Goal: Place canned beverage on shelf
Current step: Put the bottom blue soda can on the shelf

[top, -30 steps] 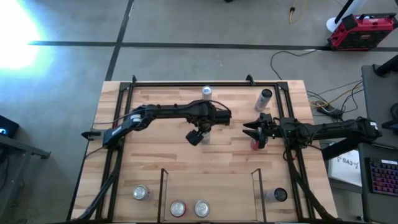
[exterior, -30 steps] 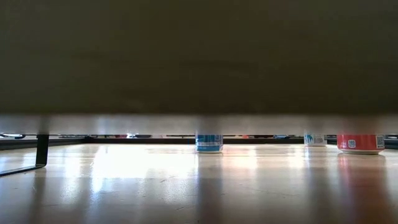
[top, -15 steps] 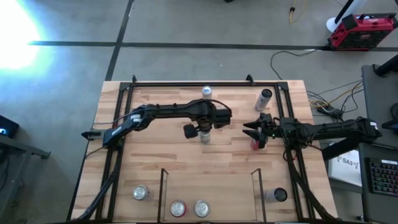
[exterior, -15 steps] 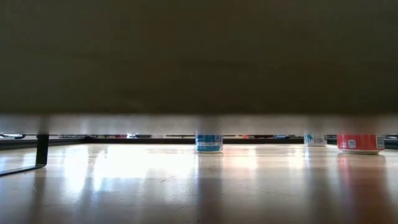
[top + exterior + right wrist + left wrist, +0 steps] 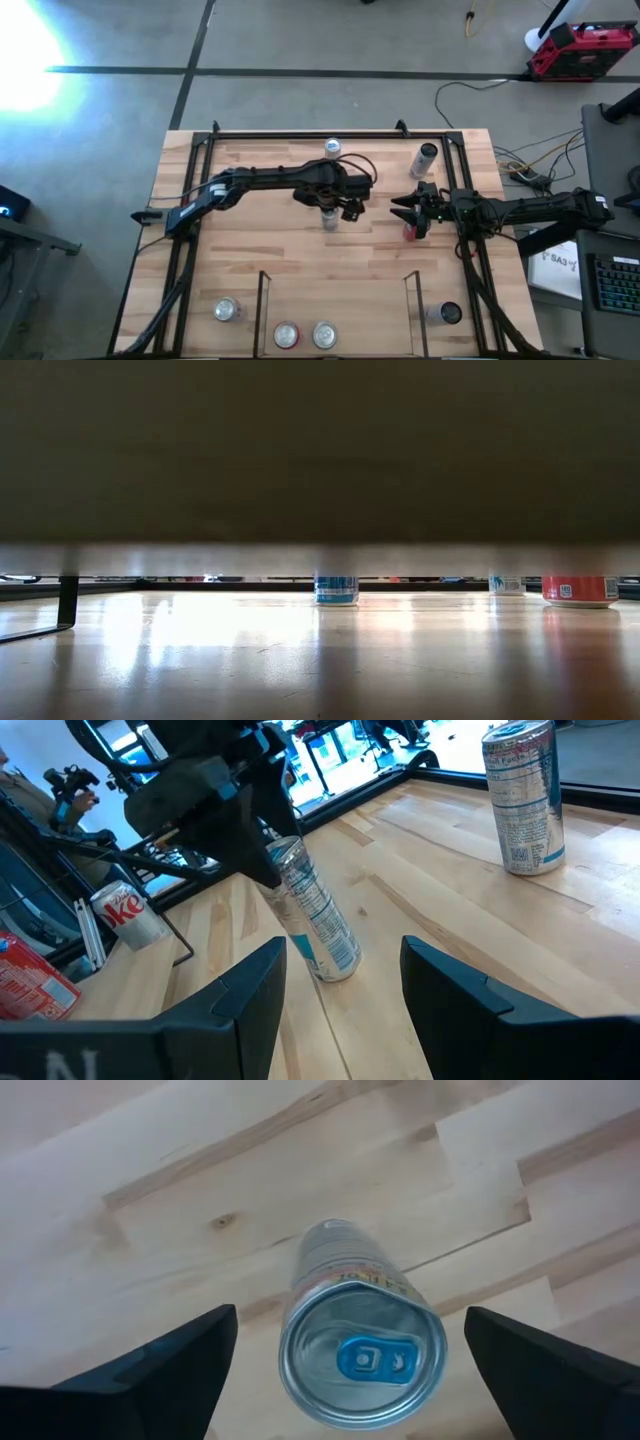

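The left gripper (image 5: 338, 207) is spread wide directly above a slim silver can with a blue tab (image 5: 360, 1340), gripping nothing; the can is seen standing between its fingers (image 5: 150, 1375) at mid-table.

Floor (image 5: 330, 40): grey concrete, dark seam lines crossing
Light (image 5: 25, 50): bright glare on the floor at 10 o'clock of the table
Red toolbox (image 5: 582, 48): on the floor at 2 o'clock
Cables (image 5: 480, 85): loose, trailing at 2 o'clock
Keyboard (image 5: 612, 285): on a desk at 4 o'clock
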Action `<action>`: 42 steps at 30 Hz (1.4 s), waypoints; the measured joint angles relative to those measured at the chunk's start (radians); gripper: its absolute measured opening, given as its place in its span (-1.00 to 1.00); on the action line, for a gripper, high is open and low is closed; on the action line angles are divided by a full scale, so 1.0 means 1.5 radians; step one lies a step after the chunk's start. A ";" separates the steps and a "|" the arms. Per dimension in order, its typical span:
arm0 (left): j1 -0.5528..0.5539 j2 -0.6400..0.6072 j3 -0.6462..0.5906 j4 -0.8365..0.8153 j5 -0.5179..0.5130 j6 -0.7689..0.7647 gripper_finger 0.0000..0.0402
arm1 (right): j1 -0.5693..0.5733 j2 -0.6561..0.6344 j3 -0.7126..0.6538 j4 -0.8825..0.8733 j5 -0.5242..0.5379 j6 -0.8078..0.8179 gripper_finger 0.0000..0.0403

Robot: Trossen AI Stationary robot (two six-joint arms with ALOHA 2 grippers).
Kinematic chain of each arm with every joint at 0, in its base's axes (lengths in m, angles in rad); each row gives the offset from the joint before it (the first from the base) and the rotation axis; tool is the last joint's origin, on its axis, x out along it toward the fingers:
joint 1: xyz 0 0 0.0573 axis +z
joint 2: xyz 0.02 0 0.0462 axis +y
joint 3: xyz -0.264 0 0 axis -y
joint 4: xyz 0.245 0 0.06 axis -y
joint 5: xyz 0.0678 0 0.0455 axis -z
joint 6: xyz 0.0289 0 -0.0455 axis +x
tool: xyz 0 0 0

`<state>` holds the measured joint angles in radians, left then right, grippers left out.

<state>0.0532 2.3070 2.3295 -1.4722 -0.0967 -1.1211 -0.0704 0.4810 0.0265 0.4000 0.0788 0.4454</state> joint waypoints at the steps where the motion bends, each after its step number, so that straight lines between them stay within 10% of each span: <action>1: 0.000 0.000 -0.001 -0.003 0.000 -0.003 0.84 | 0.000 0.000 0.000 0.000 0.000 0.000 -0.09; 16: 0.000 0.026 -0.002 -0.007 0.025 -0.023 0.10 | 0.000 0.000 0.000 0.000 0.000 0.000 -0.09; 42: 0.000 0.027 -0.003 -0.045 0.083 -0.461 0.17 | 0.000 0.000 0.000 0.000 0.000 0.000 -0.09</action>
<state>0.0532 2.3482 2.3257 -1.5394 0.0273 -1.8119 -0.0703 0.4812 0.0265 0.3996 0.0792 0.4454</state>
